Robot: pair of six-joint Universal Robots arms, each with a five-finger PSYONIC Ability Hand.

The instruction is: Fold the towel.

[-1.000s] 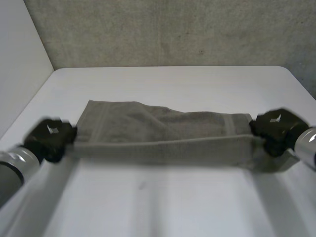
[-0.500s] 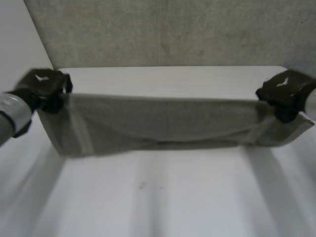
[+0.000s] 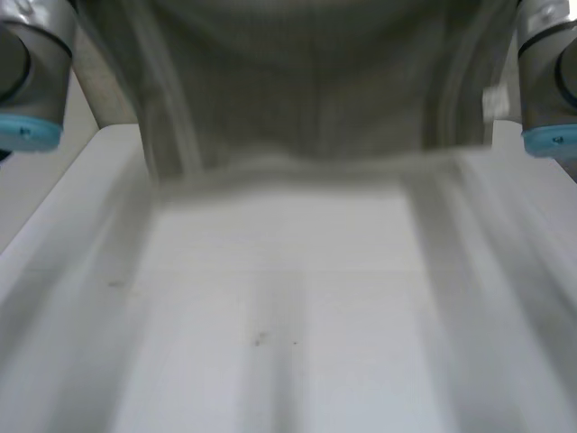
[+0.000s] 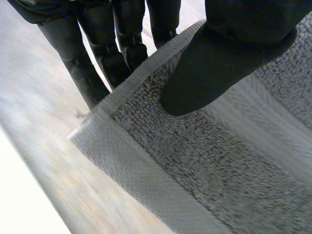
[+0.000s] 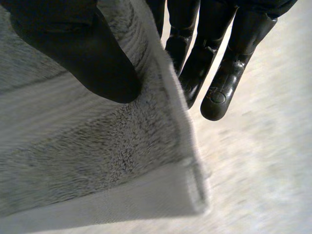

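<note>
Grey towel point(image 3: 306, 90) hung spread across upper frame, raised above white table point(image 3: 297, 343), left hand point(image 4: 219, 63) clamped thumb against fingers on one towel corner, right hand point(image 5: 87, 58) pinched the opposite corner likewise.

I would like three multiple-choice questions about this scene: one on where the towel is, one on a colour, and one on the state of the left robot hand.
1. Where is the towel relative to the white table?
A. Flat on it
B. Held up above it, between the arms
C. Crumpled on it

2. What colour are the arms' end caps?
A. Red
B. Light blue
C. Yellow

3. The left robot hand is:
A. open, touching nothing
B. shut, empty
C. shut on the towel

Answers:
1 B: the head view shows it hanging high between both arms.
2 B: both caps are light blue.
3 C: its thumb pinches the towel near a corner against the fingers behind.
</note>
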